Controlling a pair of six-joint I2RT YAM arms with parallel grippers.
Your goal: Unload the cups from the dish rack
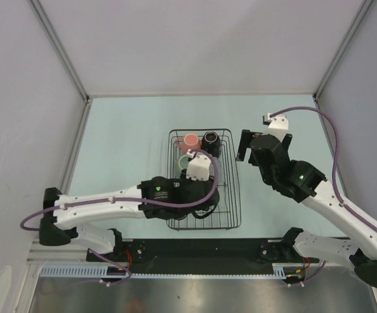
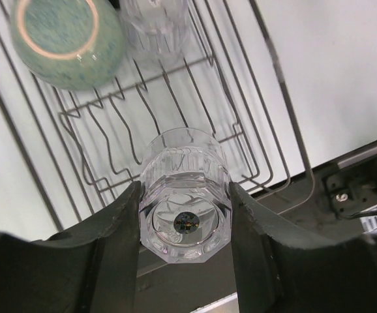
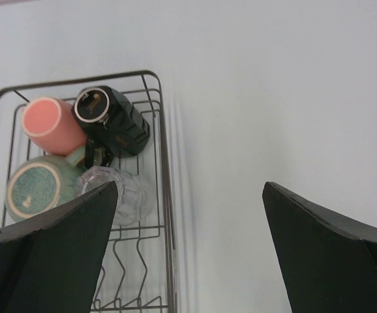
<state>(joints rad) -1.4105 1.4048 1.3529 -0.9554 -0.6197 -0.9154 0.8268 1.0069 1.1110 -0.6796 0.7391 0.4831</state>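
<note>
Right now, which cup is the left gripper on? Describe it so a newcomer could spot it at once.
Find the black wire dish rack and go to its near end. There the left gripper clamps a clear faceted glass. The pink mug, black cup, green cup and second glass all sit clustered at the far end.

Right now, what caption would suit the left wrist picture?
Left gripper clasps a clear glass tumbler over the dish rack, pale-green cup beyond.
</note>
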